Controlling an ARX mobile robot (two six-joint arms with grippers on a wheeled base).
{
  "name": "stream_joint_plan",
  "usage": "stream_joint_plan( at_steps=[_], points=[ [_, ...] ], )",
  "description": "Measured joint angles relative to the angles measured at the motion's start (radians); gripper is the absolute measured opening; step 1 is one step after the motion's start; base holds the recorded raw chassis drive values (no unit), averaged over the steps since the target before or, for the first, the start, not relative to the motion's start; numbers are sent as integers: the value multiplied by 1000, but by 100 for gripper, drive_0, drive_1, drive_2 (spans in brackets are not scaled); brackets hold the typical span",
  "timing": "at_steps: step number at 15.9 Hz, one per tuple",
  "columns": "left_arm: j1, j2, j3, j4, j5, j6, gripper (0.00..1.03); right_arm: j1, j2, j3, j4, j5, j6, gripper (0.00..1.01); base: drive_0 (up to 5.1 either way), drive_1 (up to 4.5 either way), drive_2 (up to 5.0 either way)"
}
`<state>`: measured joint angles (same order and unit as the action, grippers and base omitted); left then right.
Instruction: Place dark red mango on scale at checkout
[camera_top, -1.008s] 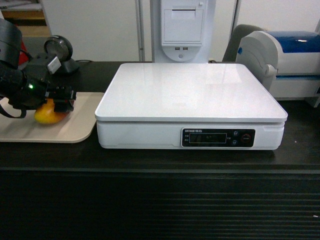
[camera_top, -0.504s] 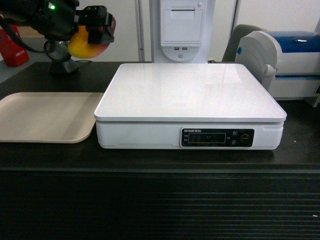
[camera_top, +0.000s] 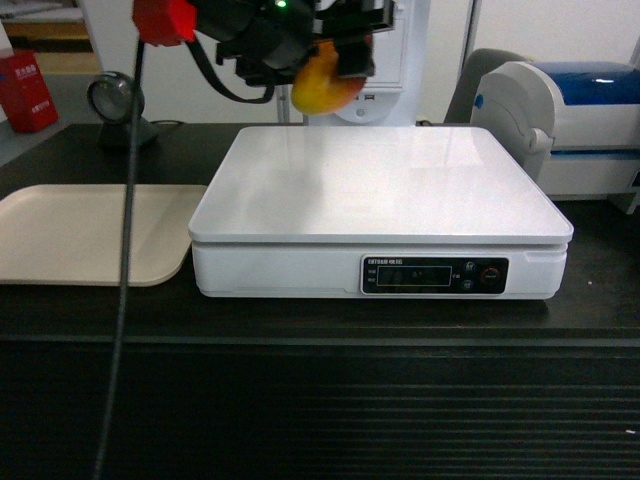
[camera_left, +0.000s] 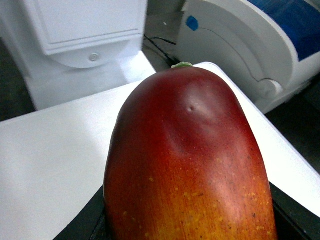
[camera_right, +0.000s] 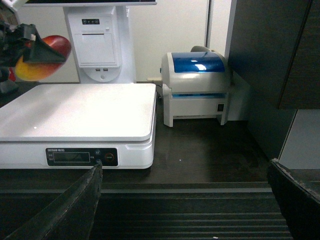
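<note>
While your left gripper (camera_top: 335, 62) is clamped on the dark red mango (camera_top: 322, 85), it hangs in the air above the rear edge of the scale (camera_top: 380, 185), and the fruit touches nothing below it. From the left wrist camera the mango (camera_left: 187, 160) fills the view, its dark red end with a small green stem tip pointing away from the gripper, its orange speckled end nearest the gripper, and the white platter (camera_left: 45, 155) lies underneath. Just beyond the gripper stands a white printer column (camera_top: 365, 50). Your right gripper (camera_right: 185, 200) sits low in front of the table (camera_right: 200, 155), its fingers (camera_right: 75, 205) spread wide and holding nothing, well apart from the mango (camera_right: 42, 57). A beige tray (camera_top: 90, 232) lies left of the scale.
</note>
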<state>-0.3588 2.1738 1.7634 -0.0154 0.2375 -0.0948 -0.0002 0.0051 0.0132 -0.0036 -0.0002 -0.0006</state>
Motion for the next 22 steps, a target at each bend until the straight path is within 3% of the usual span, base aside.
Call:
stream_joint_plan(
  at_steps=[3, 5, 8, 13, 14, 18, 22],
  points=[
    [-49, 58, 68, -30, -16, -65, 61, 0, 0, 0, 0, 0, 0, 98, 0, 0, 0],
    [-75, 100, 109, -71, -40, -139, 61, 0, 0, 0, 0, 0, 0, 98, 0, 0, 0],
    [-92, 171, 171, -120, -90, -195, 61, 0, 0, 0, 0, 0, 0, 98, 0, 0, 0],
    [-107, 254, 252, -180, -209, -185, 61, 0, 0, 0, 0, 0, 0, 98, 0, 0, 0],
    [-107, 261, 263, -184, -208, -184, 65, 0, 0, 0, 0, 0, 0, 98, 0, 0, 0],
    [-116, 267, 270, -182, -202, -158, 100, 0, 0, 0, 0, 0, 0, 98, 0, 0, 0],
    [-121, 266, 271, -126, -232, -92, 98, 0, 0, 0, 0, 0, 0, 98, 0, 0, 0]
  ],
)
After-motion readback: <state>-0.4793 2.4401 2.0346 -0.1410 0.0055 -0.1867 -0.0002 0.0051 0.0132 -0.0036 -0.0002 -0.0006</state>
